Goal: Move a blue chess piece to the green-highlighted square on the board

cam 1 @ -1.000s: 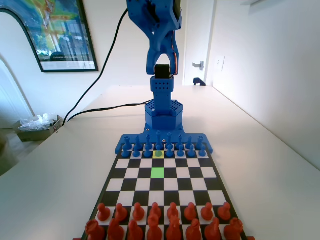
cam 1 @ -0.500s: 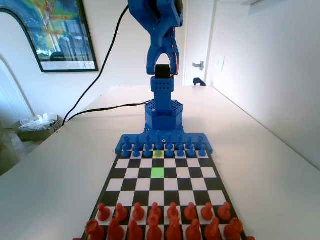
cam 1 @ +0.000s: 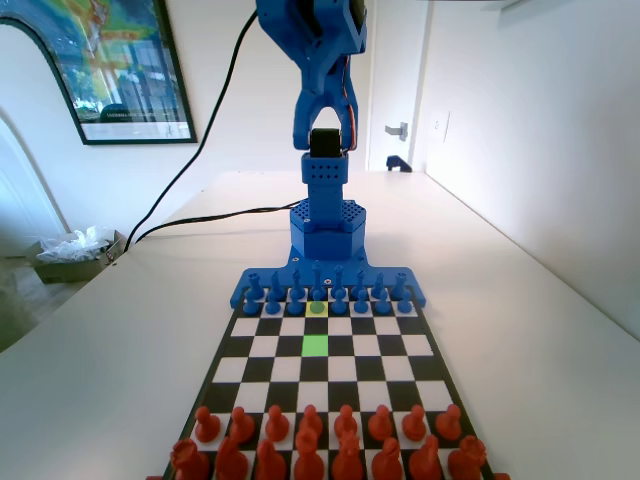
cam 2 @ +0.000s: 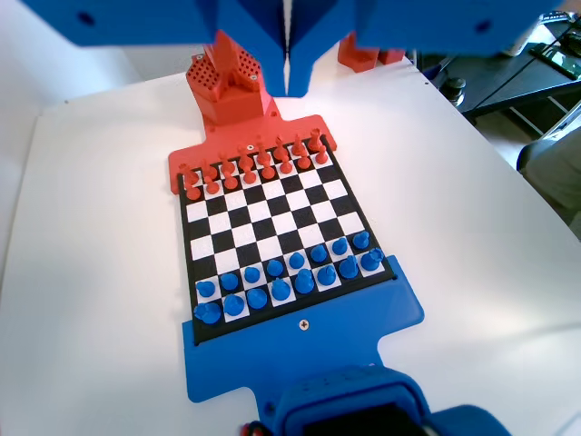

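The gripper [cam 2: 287, 68] hangs high above the board [cam 2: 289, 224], its two blue jaws pressed together with only a thin slit between them and nothing held. In the wrist view the board lies in the middle of the white table [cam 2: 100, 272], with the red pieces [cam 2: 254, 168] ranked along its far edge and the blue pieces [cam 2: 290, 277] in two rows along its near edge, next to the blue rim [cam 2: 300, 350]. In the fixed view the blue arm [cam 1: 322, 120] rises from its base at the board's far end, and the blue pieces stand in two rows just in front of that base. The blue chess piece [cam 1: 317, 307] stands in the front blue row on the pale yellow square [cam 1: 316, 311], near the middle of the row. The green-highlighted square [cam 1: 315, 345] lies two squares nearer the camera in the same file, bare, with one dark square between it and the pawn. The red pieces fill the board's near edge in this view.
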Available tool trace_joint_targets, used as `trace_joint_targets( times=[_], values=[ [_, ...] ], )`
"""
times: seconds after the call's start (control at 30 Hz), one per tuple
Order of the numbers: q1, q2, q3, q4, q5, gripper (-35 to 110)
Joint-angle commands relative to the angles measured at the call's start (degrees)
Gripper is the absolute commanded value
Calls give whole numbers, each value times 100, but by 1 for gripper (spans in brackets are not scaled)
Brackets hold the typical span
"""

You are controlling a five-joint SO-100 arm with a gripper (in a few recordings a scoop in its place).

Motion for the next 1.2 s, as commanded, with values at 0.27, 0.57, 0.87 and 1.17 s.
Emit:
trace_joint_targets(
  times=[0.27, 0.57, 0.87, 1.17],
  values=[
    [123, -519, -501, -149, -158, 2],
    [18, -650, -624, -185, -167, 2],
    [-141, -694, -624, -193, -105, 3],
    [-141, -729, -642, -237, -149, 3]
  ],
)
